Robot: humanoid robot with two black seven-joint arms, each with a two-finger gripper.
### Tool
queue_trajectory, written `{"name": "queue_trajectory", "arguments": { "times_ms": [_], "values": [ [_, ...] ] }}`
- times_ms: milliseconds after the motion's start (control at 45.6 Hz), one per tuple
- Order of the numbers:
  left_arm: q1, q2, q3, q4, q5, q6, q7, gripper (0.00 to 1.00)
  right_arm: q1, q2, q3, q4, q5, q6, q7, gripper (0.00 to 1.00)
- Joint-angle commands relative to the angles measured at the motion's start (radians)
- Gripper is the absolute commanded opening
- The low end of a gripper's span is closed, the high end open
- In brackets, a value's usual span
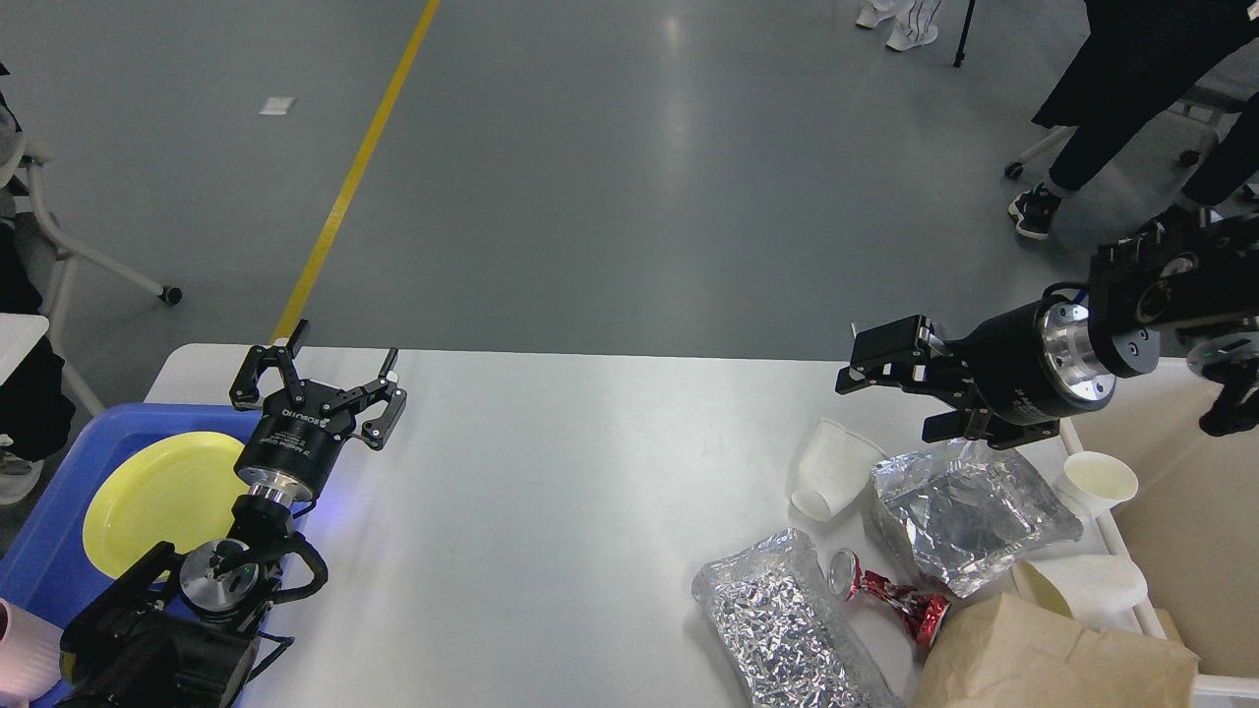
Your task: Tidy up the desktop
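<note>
Above the foil bag (969,511), right gripper (890,388) spread wide, empty.

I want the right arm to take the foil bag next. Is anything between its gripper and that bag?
Nothing visible. The right gripper hangs open over the far edge of the foil bag, whose top lies bare. A tipped paper cup lies just left of the bag.

This looks like a robotics lab or test hall, not a home. A broad grey sealed floor (610,177) runs off toward 12 o'clock, marked by a yellow lane line (354,167) at 11 o'clock. At 1 to 2 o'clock stand onlookers' legs (1111,118) beside a wheeled chair base (1033,157); another castered chair frame (89,256) sits at 9 o'clock.
</note>
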Motion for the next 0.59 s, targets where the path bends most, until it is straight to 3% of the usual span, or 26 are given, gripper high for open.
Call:
{"name": "queue_trajectory", "arguments": {
  "times_ms": [0,285,482,570],
  "values": [
    [0.000,0.000,0.000,0.000,0.000,0.000,0.000,0.96,0.009,-0.028,0.000,0.013,0.000,-0.001,0.000,1.00],
    [0.000,0.000,0.000,0.000,0.000,0.000,0.000,0.96,-0.071,-0.012,-0.001,0.015,0.000,-0.033,-0.003,1.00],
    [0.000,0.000,0.000,0.000,0.000,0.000,0.000,0.96,-0.200,0.150,-0.004,0.002,0.040,-0.151,-0.006,1.00],
    [0.000,0.000,0.000,0.000,0.000,0.000,0.000,0.96,-0.217,0.163,-0.003,0.002,0.098,-0.153,-0.006,1.00]
  ]
}}
